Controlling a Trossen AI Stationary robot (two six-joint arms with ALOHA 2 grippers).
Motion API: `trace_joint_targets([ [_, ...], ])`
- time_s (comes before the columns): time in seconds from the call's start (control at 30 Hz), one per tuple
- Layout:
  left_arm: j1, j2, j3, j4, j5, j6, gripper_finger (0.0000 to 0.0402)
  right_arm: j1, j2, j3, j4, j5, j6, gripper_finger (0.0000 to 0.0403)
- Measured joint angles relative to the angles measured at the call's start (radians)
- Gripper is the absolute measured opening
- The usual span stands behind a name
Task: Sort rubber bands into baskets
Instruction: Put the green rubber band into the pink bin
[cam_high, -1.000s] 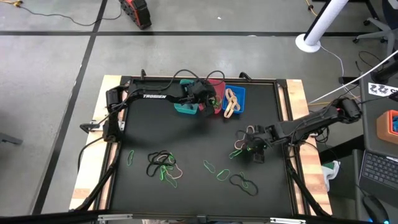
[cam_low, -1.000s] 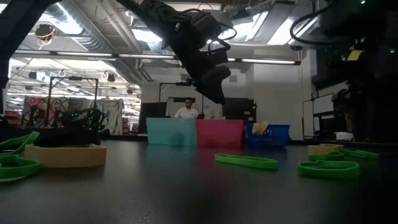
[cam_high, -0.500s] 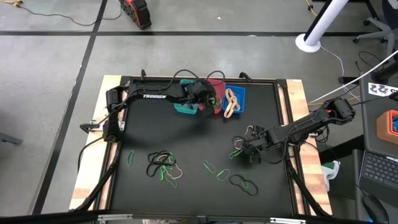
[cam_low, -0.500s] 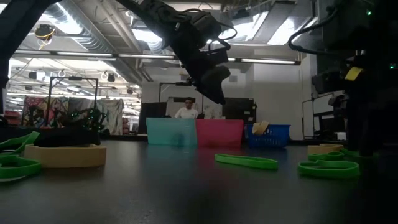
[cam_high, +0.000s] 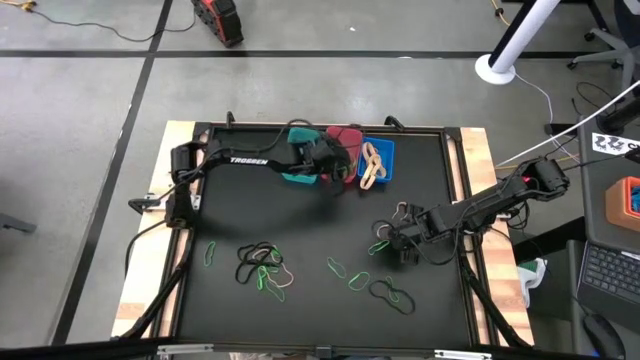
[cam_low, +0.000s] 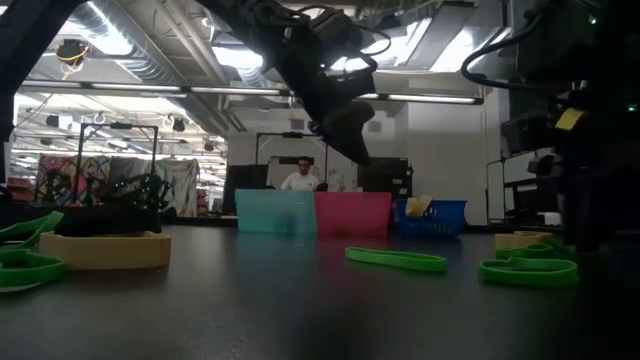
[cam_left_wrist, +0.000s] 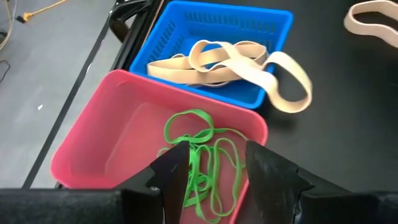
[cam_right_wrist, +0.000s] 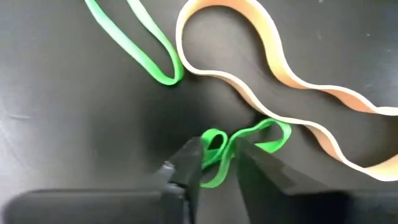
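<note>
Toward the left front of the black table (cam_high: 230, 210), a tangle of thin black, green and tan rubber bands (cam_high: 262, 268) lies loose. Behind it, the left gripper (cam_left_wrist: 211, 163) hangs over the row of three small plastic baskets at the table's far edge, fingers slightly parted with nothing caught between them. It hovers just above the red-pink rectangular basket (cam_left_wrist: 99, 140), where several bright green bands (cam_left_wrist: 205, 155) lie in a loose heap. The teal basket (cam_high: 297, 172) sits to that one's left, partly hidden under the arm. On the right, the blue slotted basket (cam_left_wrist: 236, 31) holds wide tan bands (cam_left_wrist: 217, 59), one drooping over its rim onto the table. More green and black loops (cam_high: 375, 288) are scattered at the front, middle to right. Farther right, the right gripper (cam_right_wrist: 217, 165) is down at the table surface, its fingers closing in on a small bright green loop (cam_right_wrist: 249, 140), which passes between them beside a long tan band (cam_right_wrist: 280, 68) and another green band (cam_right_wrist: 140, 46). A person (cam_low: 297, 178) shows beyond the table.
</note>
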Motion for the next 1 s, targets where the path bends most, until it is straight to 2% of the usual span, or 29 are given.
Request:
trace_joint_targets([
  [0.13,-0.020,0.000,0.000,0.000,0.001,0.000,0.0155,0.000,0.000,0.000,0.005,-0.020,-0.001,0.0023],
  [0.2,-0.029,0.000,0.000,0.000,0.001,0.003,0.0155,-0.001,0.000,-0.001,0.008,-0.028,-0.004,0.0008],
  [0.37,-0.048,0.000,0.000,0.000,0.001,0.003,0.0155,-0.001,0.000,0.000,0.018,-0.036,0.001,0.0022],
  [0.5,-0.066,0.000,0.000,0.001,0.001,-0.001,0.0155,-0.001,0.003,0.031,-0.014,-0.046,-0.006,0.0005],
  [0.9,-0.106,0.000,0.006,0.006,0.002,-0.002,0.0155,-0.001,0.003,0.172,-0.094,-0.053,-0.097,0.0004],
  [1.0,-0.115,-0.012,0.012,0.006,0.002,-0.002,0.0155,-0.001,0.002,0.206,-0.131,-0.018,-0.136,0.0002],
])
